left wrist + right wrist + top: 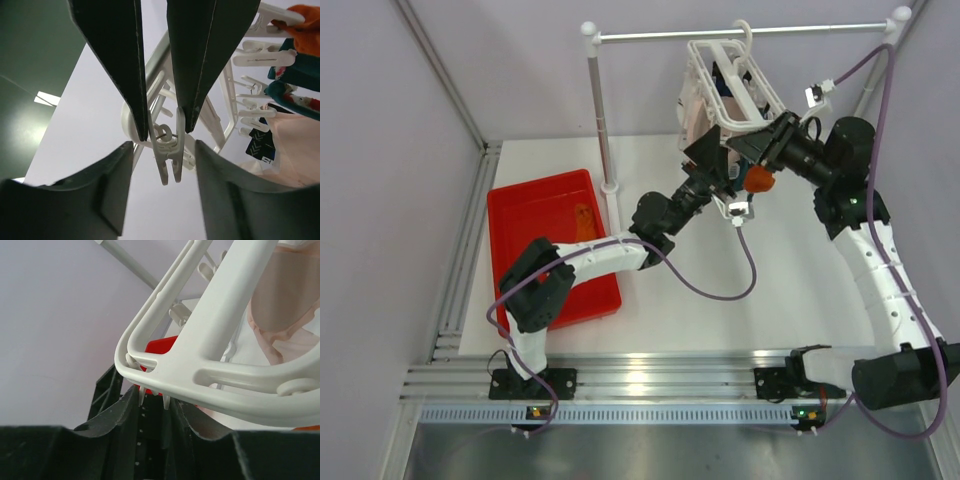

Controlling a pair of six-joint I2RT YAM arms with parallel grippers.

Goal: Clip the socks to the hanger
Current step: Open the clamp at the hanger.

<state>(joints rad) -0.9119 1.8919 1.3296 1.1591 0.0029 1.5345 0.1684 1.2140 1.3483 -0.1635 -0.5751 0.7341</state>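
The white hanger point(720, 85) hangs by its hook from the rail. In the left wrist view an orange sock point(306, 27), two teal socks point(296, 67) and a pale pink one hang clipped at the right. My right gripper point(752, 143) is shut on the handles of one free clip point(169, 152), whose tips stand slightly apart. Its fingers point(125, 60) come down from the top of that view. My left gripper point(163, 145) is open and empty, one finger on each side of the clip and apart from it. A second orange sock point(584, 220) lies in the red bin.
The red bin point(520, 200) sits at the left of the table. The metal rail stand's post point(600, 110) rises beside it, its bar across the back. In the right wrist view the hanger frame point(215, 340) fills the space just above my fingers.
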